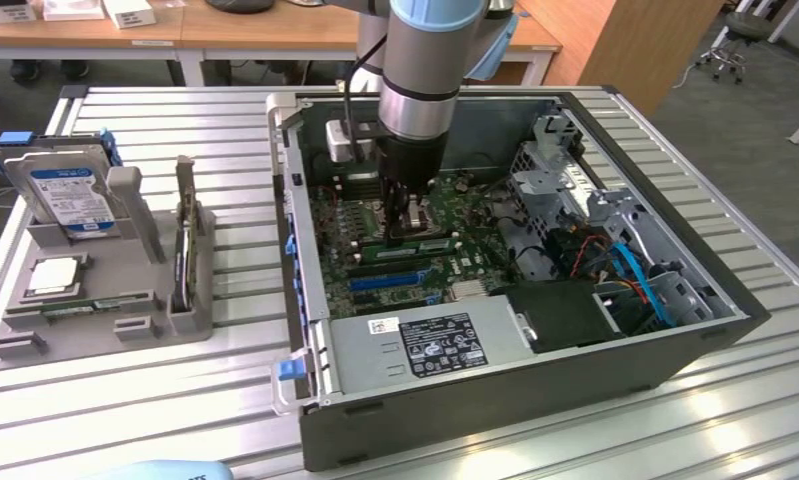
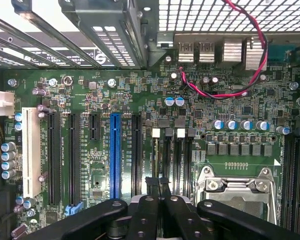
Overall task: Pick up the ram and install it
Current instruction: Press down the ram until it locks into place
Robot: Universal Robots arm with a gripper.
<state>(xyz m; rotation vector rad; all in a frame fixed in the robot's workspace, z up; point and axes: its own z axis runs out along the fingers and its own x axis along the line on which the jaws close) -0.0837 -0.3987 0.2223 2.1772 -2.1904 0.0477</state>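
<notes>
The ram [image 1: 433, 243], a narrow green stick, stands on edge in a motherboard slot inside the open computer case [image 1: 506, 395]. My gripper [image 1: 402, 232] reaches straight down into the case with its fingertips at the stick's end nearer the exterior view's left. I cannot tell whether they touch it. In the wrist view the gripper [image 2: 157, 184] is shut, its two black fingers pressed together with no gap, over the row of black memory slots [image 2: 177, 155] beside the silver processor socket [image 2: 237, 187].
A grey parts tray [image 1: 52, 345] on the exterior view's left holds a blue-labelled hard drive [image 1: 72, 195], a square silver processor [image 1: 55, 275] and a thin green strip [image 1: 99, 303]. Drive cages, blue cables and the power supply [image 1: 426, 345] crowd the case around the arm.
</notes>
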